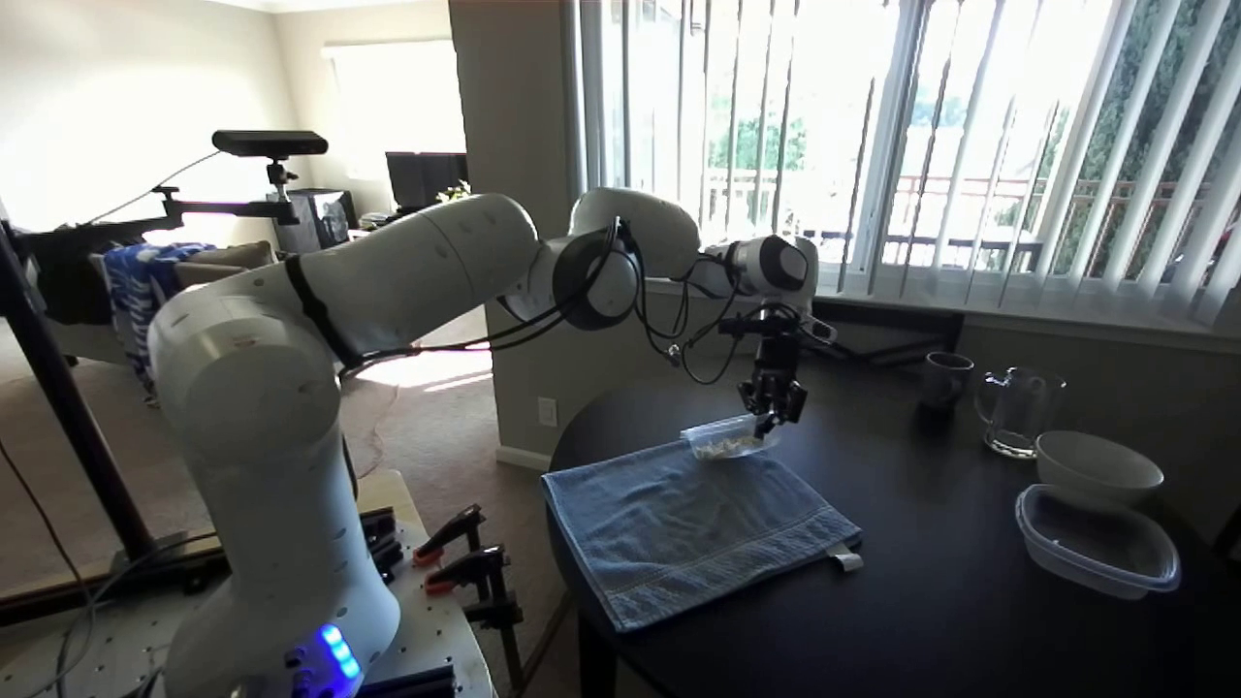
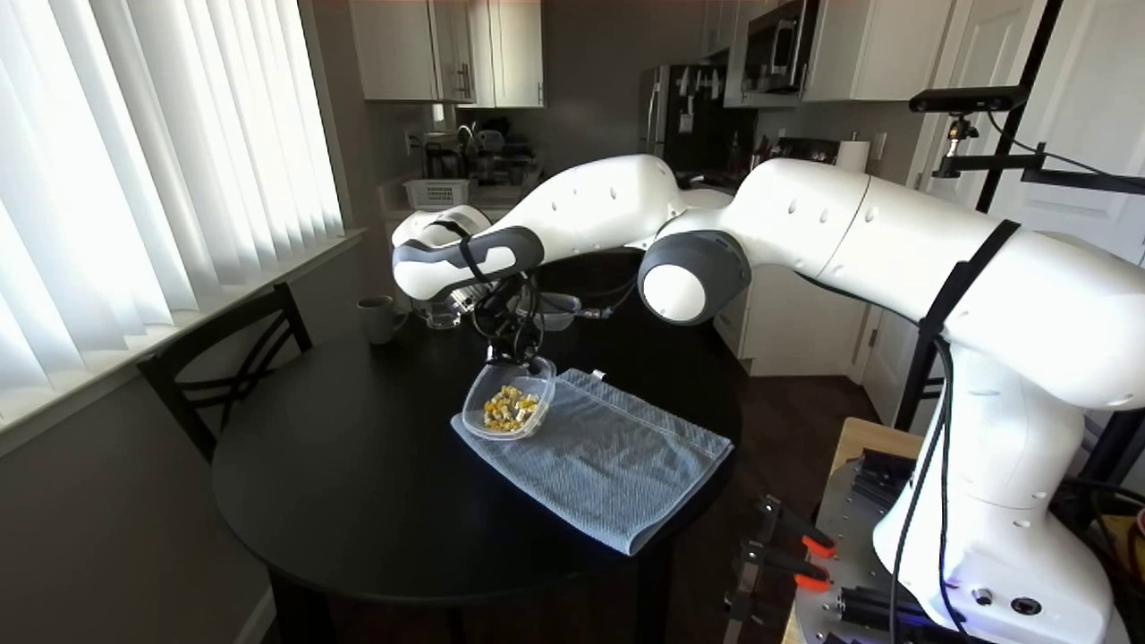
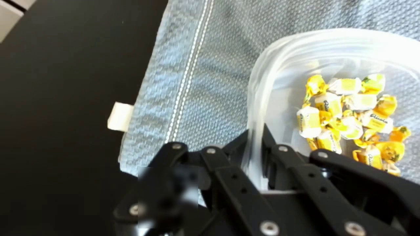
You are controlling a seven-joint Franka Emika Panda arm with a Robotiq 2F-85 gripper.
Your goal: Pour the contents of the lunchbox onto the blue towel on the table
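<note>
The claw (image 3: pixel 256 141) pinches the lunchbox (image 3: pixel 282 111) with one wall between its fingers (image 3: pixel 239 146).

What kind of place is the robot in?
Probably someone's home, maybe an eating corner: there's a round table, with kitchen cupboards and a microwave behind it.

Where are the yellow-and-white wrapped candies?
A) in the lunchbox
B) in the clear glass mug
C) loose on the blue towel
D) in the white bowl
A: the wrist view shows the candies inside the lunchbox, whose near wall is gripped by the tool.
</note>
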